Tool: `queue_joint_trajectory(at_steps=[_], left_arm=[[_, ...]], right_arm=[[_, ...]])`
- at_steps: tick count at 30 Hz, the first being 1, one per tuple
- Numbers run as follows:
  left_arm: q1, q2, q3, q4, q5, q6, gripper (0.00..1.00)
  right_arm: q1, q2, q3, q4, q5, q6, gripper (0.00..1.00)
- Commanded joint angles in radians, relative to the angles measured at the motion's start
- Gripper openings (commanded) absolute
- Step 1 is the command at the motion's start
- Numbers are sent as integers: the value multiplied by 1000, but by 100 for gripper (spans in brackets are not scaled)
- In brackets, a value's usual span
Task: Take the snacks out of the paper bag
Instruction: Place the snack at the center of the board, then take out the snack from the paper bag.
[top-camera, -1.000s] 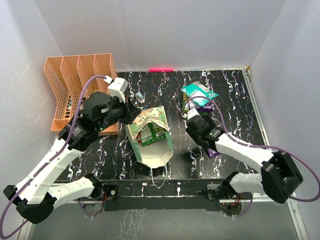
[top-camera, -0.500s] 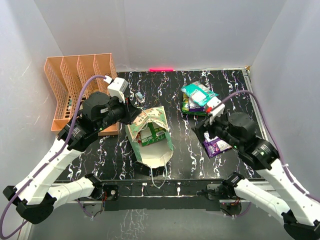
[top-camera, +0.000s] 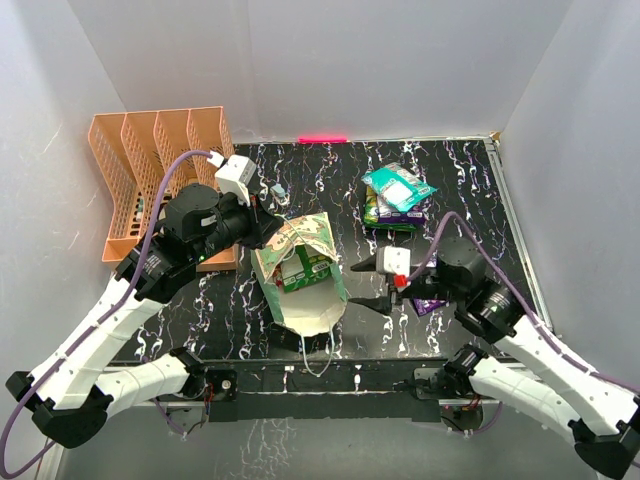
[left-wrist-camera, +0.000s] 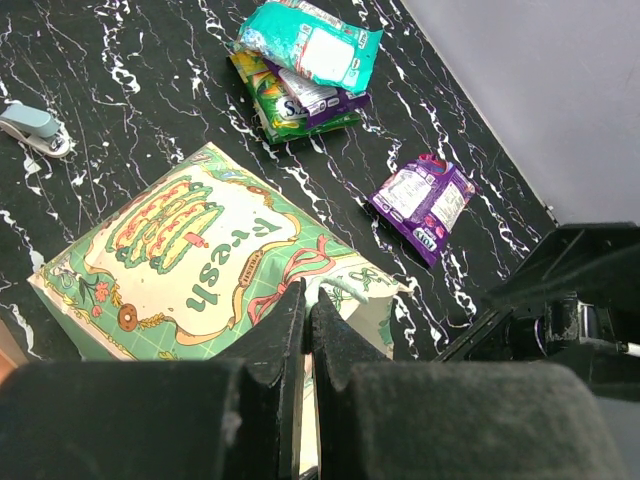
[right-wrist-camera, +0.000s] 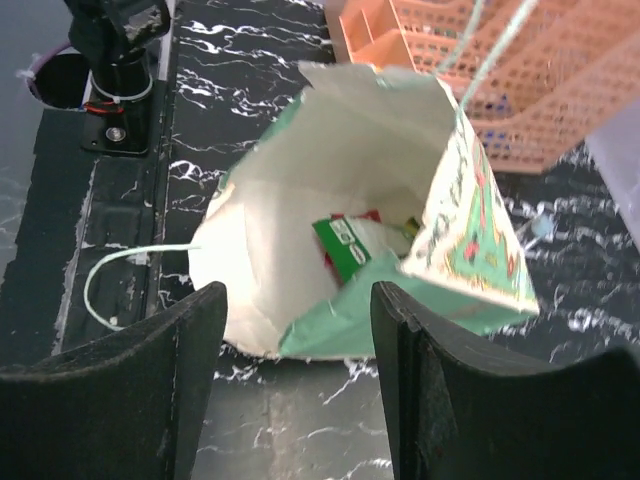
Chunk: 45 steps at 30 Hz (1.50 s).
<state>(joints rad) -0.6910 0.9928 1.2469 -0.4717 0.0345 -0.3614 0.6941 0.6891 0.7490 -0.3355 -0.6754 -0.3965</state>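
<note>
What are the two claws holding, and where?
The left gripper pinches the paper bag by its white cord handle; the right gripper is open, holding nothing.

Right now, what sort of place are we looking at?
Probably a lab robot test cell, not a home: plain white walls box in a black marbled table. The props look staged: an orange file rack, a paper bag and a pile of snack packets.
</note>
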Motion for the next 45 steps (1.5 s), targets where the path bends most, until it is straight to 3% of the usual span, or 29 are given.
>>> queue_joint_trajectory(at_steps=[1, 5, 14, 22, 34, 36, 39, 42, 45], left_arm=[[-2, -10, 7, 22, 6, -10, 0], [-2, -3, 25, 7, -2, -5, 0], [-2, -11, 30, 6, 7, -1, 0], [-2, -23, 24, 22, 22, -2, 0], [-3, -40, 41, 4, 31, 9, 0], [-2, -41, 42, 4, 32, 11, 0], [-2, -43, 33, -1, 26, 13, 0], [-2, -48, 12, 5, 19, 11, 0], [-2, -53, -11, 15, 12, 7, 0]], right_arm=[[184, 102, 12, 188, 131, -169, 63], [488, 272, 53, 187, 590, -304, 72], [525, 580, 36, 347, 896, -561, 72], [475, 750, -58, 698, 905, -741, 70], [391, 976, -50, 968, 875, -806, 68], [387, 1001, -49, 1033, 878, -805, 62], [386, 975, -32, 1024, 845, -767, 39], [383, 906, -5, 896, 781, -678, 12], [382, 824, -11, 820, 767, -597, 7]])
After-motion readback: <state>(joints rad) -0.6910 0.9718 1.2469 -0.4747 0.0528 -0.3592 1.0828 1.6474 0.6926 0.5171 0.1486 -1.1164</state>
